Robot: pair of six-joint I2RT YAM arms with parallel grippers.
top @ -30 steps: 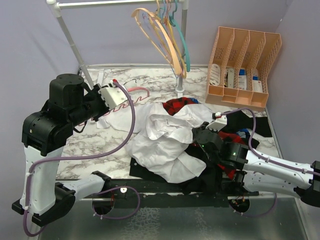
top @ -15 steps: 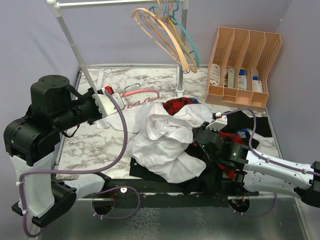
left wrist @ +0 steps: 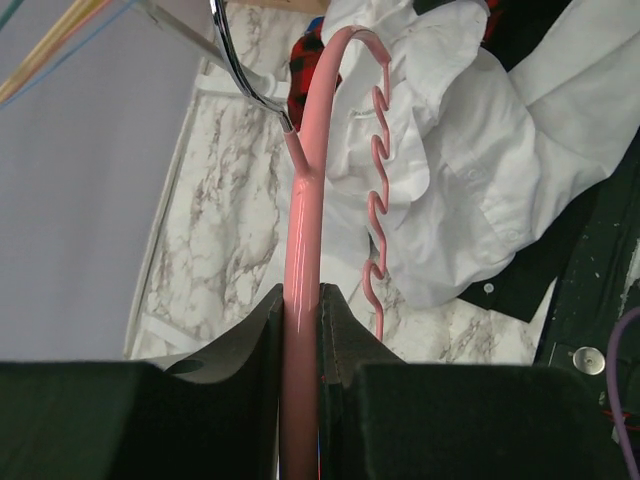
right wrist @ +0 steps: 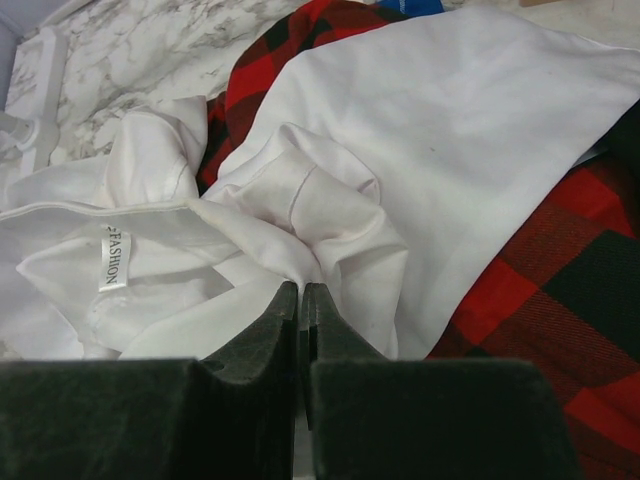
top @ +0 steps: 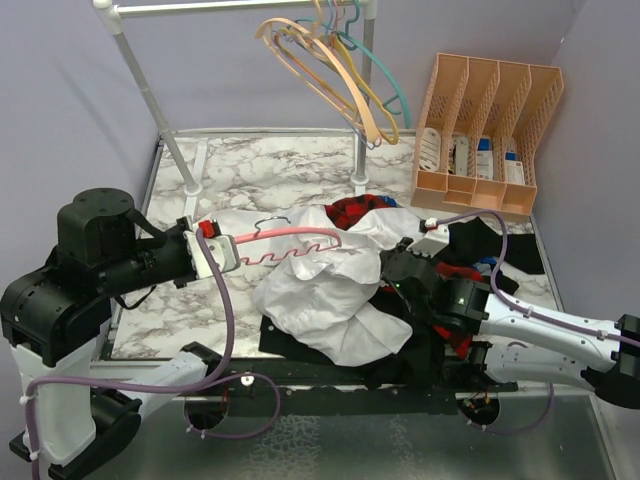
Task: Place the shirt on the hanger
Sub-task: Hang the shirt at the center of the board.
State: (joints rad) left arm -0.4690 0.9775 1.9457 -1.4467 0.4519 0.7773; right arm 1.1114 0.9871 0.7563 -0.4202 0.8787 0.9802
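Observation:
The white shirt (top: 330, 280) lies crumpled in the middle of the table, over a plaid shirt and a black garment. My left gripper (top: 215, 250) is shut on one end of the thin pink hanger (top: 285, 238). The hanger is held level, and its far end reaches over the shirt's left edge. In the left wrist view the hanger (left wrist: 305, 190) runs straight out from between the jaws, wavy arm to the right, metal hook to the left. My right gripper (right wrist: 301, 290) is shut on a pinched fold of the shirt (right wrist: 420, 150) near its collar label.
A red-and-black plaid shirt (top: 358, 210) and a black garment (top: 400, 350) lie under the white one. A rack with peach and teal hangers (top: 340, 70) stands at the back. A peach file organiser (top: 488, 135) stands at the back right.
My left arm has swung level toward the front of the table, bringing the pink hanger from the back left of the table to the shirt's left edge. The right gripper has barely moved, still holding fabric.

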